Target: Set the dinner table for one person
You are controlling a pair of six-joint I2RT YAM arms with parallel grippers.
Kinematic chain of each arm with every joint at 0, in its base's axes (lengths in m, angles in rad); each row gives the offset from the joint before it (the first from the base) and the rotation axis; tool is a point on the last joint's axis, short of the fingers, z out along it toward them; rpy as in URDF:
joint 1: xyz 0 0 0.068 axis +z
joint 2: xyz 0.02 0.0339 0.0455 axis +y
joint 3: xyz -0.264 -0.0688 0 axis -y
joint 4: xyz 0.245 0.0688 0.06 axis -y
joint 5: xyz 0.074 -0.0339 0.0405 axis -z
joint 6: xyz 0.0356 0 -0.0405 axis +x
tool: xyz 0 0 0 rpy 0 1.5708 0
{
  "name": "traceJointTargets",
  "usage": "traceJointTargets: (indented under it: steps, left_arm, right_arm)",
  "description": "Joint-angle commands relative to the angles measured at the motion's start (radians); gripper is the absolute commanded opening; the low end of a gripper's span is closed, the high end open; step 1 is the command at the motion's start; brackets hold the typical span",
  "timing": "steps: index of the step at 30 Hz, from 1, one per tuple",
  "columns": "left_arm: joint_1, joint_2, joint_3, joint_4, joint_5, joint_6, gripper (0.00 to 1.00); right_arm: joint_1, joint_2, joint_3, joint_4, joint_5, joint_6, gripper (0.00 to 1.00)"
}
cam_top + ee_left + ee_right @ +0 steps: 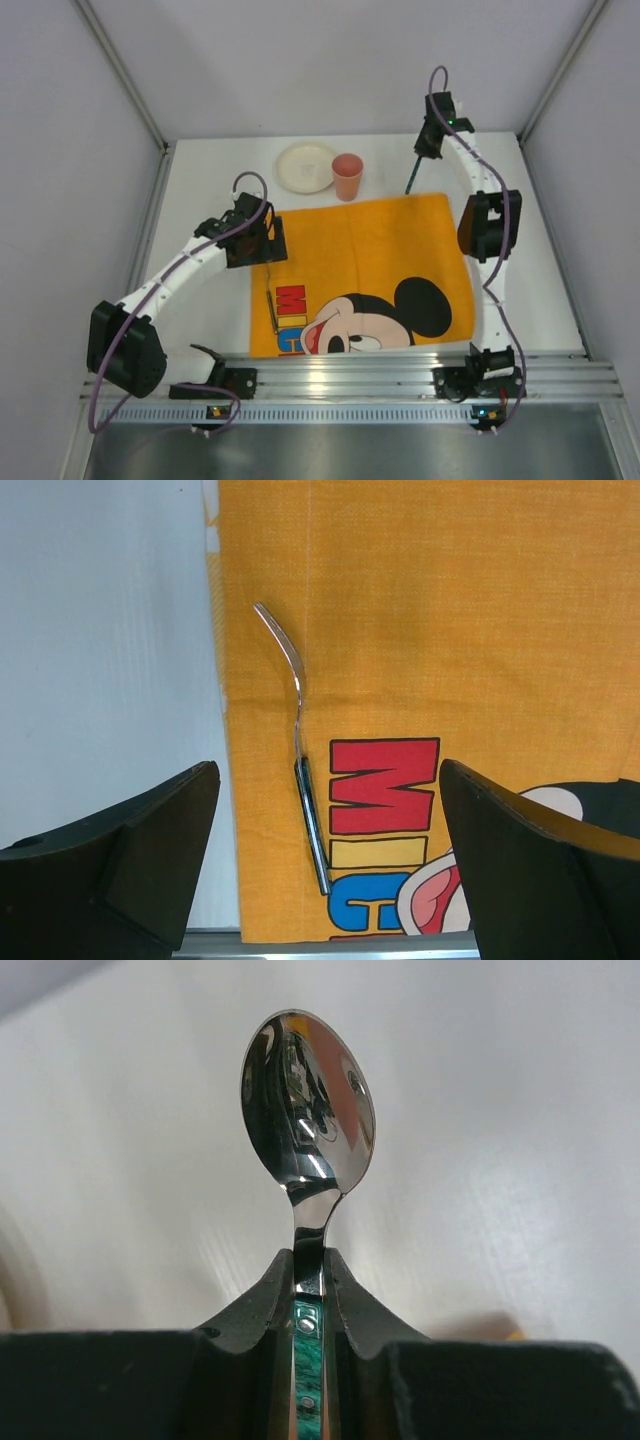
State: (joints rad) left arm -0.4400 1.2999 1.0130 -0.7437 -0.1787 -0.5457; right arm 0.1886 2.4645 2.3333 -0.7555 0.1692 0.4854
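The white dinner table (200, 190) carries an orange Mickey Mouse mat (370, 240) at its middle. A fork (270, 312) lies along the mat's left edge; in the left wrist view the fork (300, 750) lies lengthwise, tines far from me. My left gripper (250, 240) hovers over the mat's far left corner, open and empty (330, 860). My right gripper (432, 140) is raised at the far right and shut on a spoon (412, 178) with a green handle. The spoon's bowl (308, 1100) sticks out past the fingertips (270, 1295).
A cream plate (308, 167) and a pink cup (347, 176) stand on the table just beyond the mat's far edge. A ribbed aluminium rail (400, 375) runs along the near edge by the arm bases. Grey walls enclose the table on three sides.
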Motion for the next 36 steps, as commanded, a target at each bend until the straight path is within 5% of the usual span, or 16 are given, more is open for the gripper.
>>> traceJointTargets:
  steps: [1, 10, 19, 27, 36]
  left_arm:
    - [0.003, 0.038, 0.010, 0.012, 0.035, 0.029, 0.96]
    - [0.003, 0.079, -0.159, 0.199, 0.106, 0.039, 0.96]
    - [-0.006, 0.275, -0.076, 0.314, 0.171, 0.092, 0.93]
    - [-0.037, 0.355, 0.073, 0.258, 0.170, 0.116, 0.90]
    - [-0.046, 0.289, 0.131, 0.188, 0.174, 0.081, 0.89]
  right_arm:
    - [-0.021, -0.292, 0.003, 0.120, 0.035, -0.044, 0.00]
    - [-0.021, -0.841, -0.494, 0.134, 0.139, -0.111, 0.00]
    - [-0.014, -1.192, -1.043, 0.058, 0.004, -0.010, 0.00]
    - [0.044, -1.227, -1.232, 0.073, -0.055, 0.001, 0.00]
    - [0.135, -1.021, -1.249, 0.179, -0.134, -0.021, 0.00]
